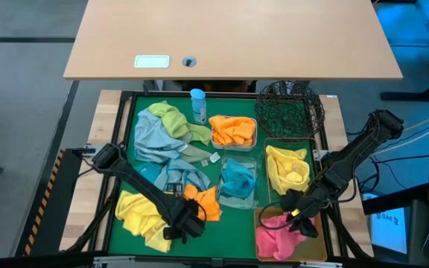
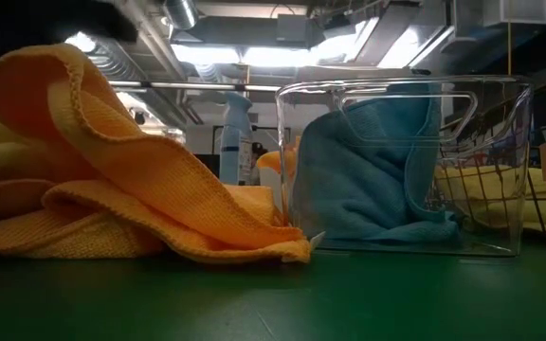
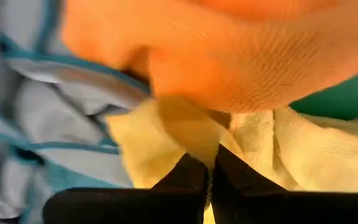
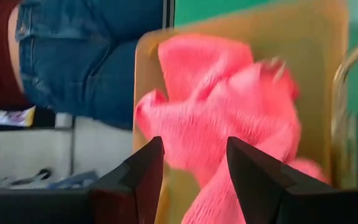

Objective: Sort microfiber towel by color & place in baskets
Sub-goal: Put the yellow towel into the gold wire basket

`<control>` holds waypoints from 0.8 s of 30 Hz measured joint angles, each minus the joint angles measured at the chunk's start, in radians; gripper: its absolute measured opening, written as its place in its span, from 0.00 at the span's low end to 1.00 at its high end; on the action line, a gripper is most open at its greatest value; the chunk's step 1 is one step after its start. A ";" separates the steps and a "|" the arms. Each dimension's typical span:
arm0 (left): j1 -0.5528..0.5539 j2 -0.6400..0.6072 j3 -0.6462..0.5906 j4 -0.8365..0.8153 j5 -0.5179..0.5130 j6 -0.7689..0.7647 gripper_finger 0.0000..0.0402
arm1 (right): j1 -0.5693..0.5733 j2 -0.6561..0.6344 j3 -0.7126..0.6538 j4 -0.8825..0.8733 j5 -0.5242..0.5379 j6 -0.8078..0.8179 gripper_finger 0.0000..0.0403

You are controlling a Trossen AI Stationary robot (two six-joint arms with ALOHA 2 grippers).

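My left gripper (image 1: 187, 223) (image 3: 209, 163) is shut beside a loose orange towel (image 1: 205, 201) (image 2: 112, 161) on the green mat. The towel lies partly over a yellow towel (image 1: 141, 216) (image 3: 303, 155). My right gripper (image 1: 298, 216) (image 4: 194, 142) is open and hovers over the pink towels (image 4: 229, 106) in the amber tub (image 1: 263, 217). Teal towels fill the clear tub (image 1: 238, 181) (image 2: 396, 161), orange ones the white tub (image 1: 233, 130), and yellow ones the rectangular wire basket (image 1: 287, 167). The black round mesh basket (image 1: 289, 108) holds nothing visible. My left gripper pinches a shaded fold (image 3: 191, 134) of the yellow towel between its two shut fingers, slanting down from the table's left. That fold is raised to a peak (image 2: 36, 57). The rest drapes slack onto the mat.
A heap of grey-blue and light green towels (image 1: 166, 138) covers the mat's far left. A blue-capped bottle (image 1: 197, 104) stands at the far edge. A person in blue jeans (image 4: 86, 56) stands just beyond the amber tub. Bare mat shows near the clear tub.
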 joint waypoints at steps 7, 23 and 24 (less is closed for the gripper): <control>0.036 0.000 0.256 -0.092 -0.177 0.075 0.00 | 0.000 0.000 0.000 0.118 0.333 -0.238 0.44; 0.188 -0.001 0.571 0.084 -0.423 0.382 0.00 | -0.086 0.000 0.001 0.358 0.996 -0.708 0.44; 0.197 -0.001 0.571 0.118 -0.423 0.406 0.00 | -0.104 0.000 0.001 0.373 0.984 -0.713 0.44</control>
